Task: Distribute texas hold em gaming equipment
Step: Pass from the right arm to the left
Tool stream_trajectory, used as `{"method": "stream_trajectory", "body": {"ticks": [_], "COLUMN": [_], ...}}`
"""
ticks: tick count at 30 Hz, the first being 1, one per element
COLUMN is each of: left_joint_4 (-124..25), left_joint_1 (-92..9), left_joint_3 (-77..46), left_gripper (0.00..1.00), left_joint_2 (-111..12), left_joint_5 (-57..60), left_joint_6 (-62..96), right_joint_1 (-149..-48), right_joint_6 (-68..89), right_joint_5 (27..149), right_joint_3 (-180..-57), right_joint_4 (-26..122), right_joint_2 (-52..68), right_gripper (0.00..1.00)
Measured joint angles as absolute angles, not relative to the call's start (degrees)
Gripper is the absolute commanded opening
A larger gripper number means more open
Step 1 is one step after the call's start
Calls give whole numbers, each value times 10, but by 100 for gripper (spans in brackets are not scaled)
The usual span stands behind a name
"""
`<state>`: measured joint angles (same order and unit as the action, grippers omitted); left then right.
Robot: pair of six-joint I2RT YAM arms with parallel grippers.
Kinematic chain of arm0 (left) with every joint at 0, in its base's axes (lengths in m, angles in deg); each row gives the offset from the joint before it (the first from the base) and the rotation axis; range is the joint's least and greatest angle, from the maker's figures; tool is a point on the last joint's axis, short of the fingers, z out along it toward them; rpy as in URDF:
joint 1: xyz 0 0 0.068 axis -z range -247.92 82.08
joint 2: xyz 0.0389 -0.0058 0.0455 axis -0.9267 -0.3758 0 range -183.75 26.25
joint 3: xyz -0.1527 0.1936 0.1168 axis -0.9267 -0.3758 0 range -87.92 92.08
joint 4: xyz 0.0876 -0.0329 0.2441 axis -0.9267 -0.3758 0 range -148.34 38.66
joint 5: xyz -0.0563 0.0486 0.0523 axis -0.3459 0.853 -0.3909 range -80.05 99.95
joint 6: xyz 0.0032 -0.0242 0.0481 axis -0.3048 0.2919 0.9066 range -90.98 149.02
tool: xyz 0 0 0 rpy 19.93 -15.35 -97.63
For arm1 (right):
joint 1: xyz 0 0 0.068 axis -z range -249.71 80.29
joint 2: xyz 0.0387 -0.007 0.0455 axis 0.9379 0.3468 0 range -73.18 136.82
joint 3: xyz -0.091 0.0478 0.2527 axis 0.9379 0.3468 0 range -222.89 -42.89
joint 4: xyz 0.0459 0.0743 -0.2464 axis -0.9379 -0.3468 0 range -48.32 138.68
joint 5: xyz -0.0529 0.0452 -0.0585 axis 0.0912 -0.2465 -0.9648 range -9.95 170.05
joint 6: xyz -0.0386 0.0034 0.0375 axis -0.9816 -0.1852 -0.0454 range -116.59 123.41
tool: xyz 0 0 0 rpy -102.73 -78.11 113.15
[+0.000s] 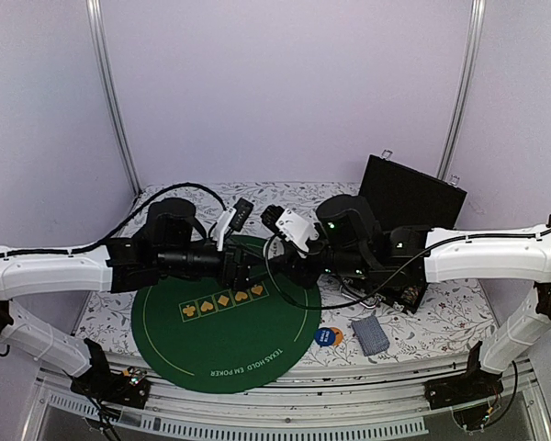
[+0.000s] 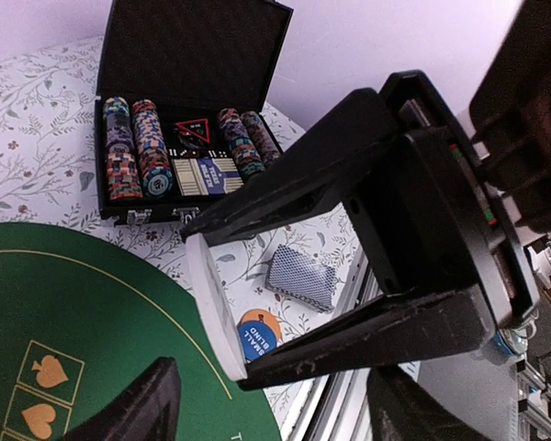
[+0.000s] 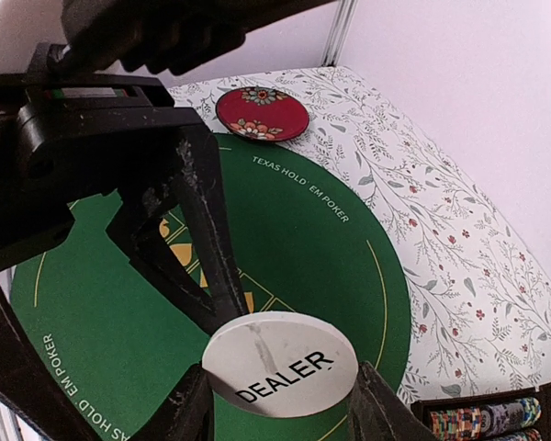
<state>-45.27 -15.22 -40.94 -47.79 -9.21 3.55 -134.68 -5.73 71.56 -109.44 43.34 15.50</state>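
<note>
Pale lilac walls all round, and a floral cloth [image 1: 459, 312] over the table with the round green poker mat [image 1: 230, 340] sitting in the middle. I'm calling everything off that mat.

Both arms meet above the mat's far half. On my right wrist view, the right gripper [image 3: 280, 393] has the white dealer button [image 3: 280, 363] clamped between its two fingers, one on either side of the disc. The printed face is turned up to the camera and green felt shows underneath, so the button is in the air over the mat, not down on it.

The left gripper [image 2: 274, 390] comes in from the opposite side. Its jaws stand well apart and nothing is gripped in them. From the right wrist I see its black fingers [image 3: 202, 230] reaching down to the button's far edge. I can't tell whether they touch it.

Off the mat's right side, towards the back, the black case [image 2: 193, 46] stands open with its lid up. It holds rows of striped poker chips [image 2: 138, 147] and a boxed deck [image 2: 207, 175] lying between the rows. Nearer my side, a loose deck of cards [image 2: 301, 276] lies blue back up on the cloth beside the mat. The blue small blind button [image 2: 257, 335] and an orange one lie overlapping just off the mat's rim, between the mat and that deck. A dark red flowered dish [image 3: 262, 112] sits right at the mat's rim on the cloth.
</note>
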Motion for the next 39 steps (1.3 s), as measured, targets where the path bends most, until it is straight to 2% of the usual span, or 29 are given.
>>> {"method": "stream_trajectory", "body": {"ticks": [4,9,15,20,26,32,34,37,39], "left_joint_4": [-450,-413,-401,-401,-399,-400,-403,-412,-417], "left_joint_1": [-153,-163,-166,-166,-166,-166,-166,-165,-165], "left_joint_3": [-413,-441,-437,-426,-412,-411,-407,-395,-389], "left_gripper": [79,70,69,60,40,41,28,0,0], "left_joint_2": [-455,-392,-421,-461,-470,-479,-486,-499,-503], "left_joint_5": [-91,-76,-52,-55,-55,-62,-63,-63,-62], "left_joint_6": [41,34,23,12,7,7,7,10,7], "right_joint_1": [-1347,-1350,-1351,-1351,-1351,-1351,-1351,-1351,-1351], "right_joint_6": [-61,-68,-70,-70,-72,-79,-80,-81,-83], "right_joint_5": [714,719,726,729,731,730,730,730,724], "right_joint_3": [-1087,-1079,-1078,-1078,-1078,-1078,-1078,-1078,-1078], "right_joint_4": [439,436,436,436,436,436,436,435,433], "right_joint_2": [147,143,143,143,143,143,143,143,143], "right_gripper": [24,23,23,23,23,23,22,22,25]}}
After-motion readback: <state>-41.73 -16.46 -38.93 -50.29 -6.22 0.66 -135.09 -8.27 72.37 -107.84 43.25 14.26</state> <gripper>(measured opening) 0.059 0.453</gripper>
